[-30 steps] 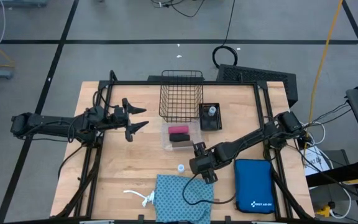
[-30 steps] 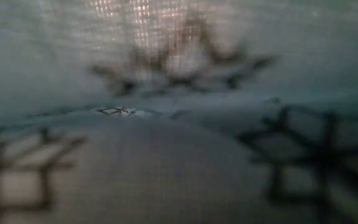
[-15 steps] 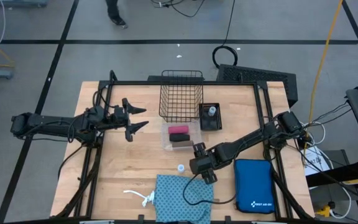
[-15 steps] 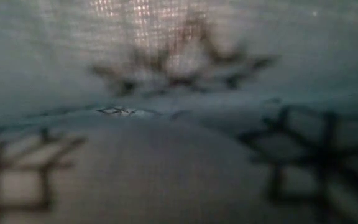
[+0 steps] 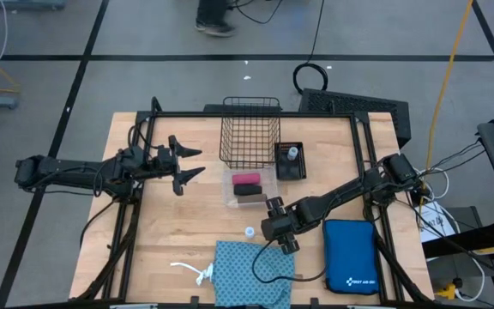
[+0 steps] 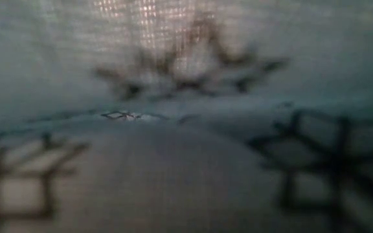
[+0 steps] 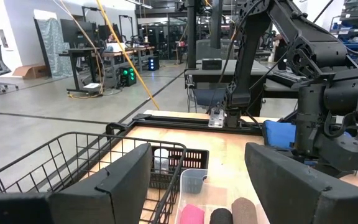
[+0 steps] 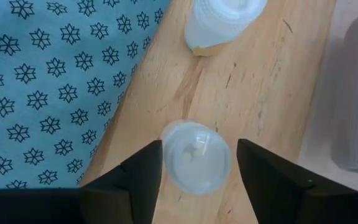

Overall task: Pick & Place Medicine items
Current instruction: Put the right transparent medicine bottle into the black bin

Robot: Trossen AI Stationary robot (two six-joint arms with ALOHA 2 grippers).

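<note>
My right pincer (image 8: 197,163) hangs spread straight above a tiny white-capped clear vial (image 8: 195,156) standing upright on the wood table (image 8: 272,81) beside the teal patterned cloth (image 8: 55,81), cap between my fingers (image 8: 138,177), left arm far off.

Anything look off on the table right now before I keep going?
Yes: the low view is filled by the teal patterned cloth, which lies at the table's near edge, so that camera shows nothing else. Otherwise nothing looks spilled. The right claw is open around an upright vial; the left claw waits open.
</note>
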